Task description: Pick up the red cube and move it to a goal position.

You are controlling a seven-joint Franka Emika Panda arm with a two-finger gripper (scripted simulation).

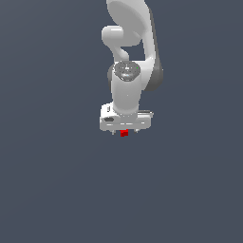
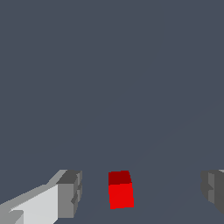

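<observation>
The gripper (image 2: pixel 140 194) stands with its jaws spread wide apart. In the wrist view, one grey finger pad (image 2: pixel 70 194) shows on one side and the other finger pad (image 2: pixel 213 190) on the opposite side, with a broad gap between them. The red cube (image 2: pixel 120 195) lies inside that gap, nearer the first pad than the second, and touches neither; bare grey surface is visible on both sides of it.

In the exterior view, the gripper (image 1: pixel 124 132) points straight down from the white hand body (image 1: pixel 126 121), and the red cube (image 1: pixel 124 133) shows just under the lower edge of that body, roughly centred across its width. Whether the cube rests on the surface cannot be told from this view alone.

The white arm (image 1: pixel 130 57) rises vertically above the hand. The surrounding surface (image 1: pixel 47 180) is uniform dark grey; no table edges or corners are visible, so the cube's position cannot be given relative to them.
</observation>
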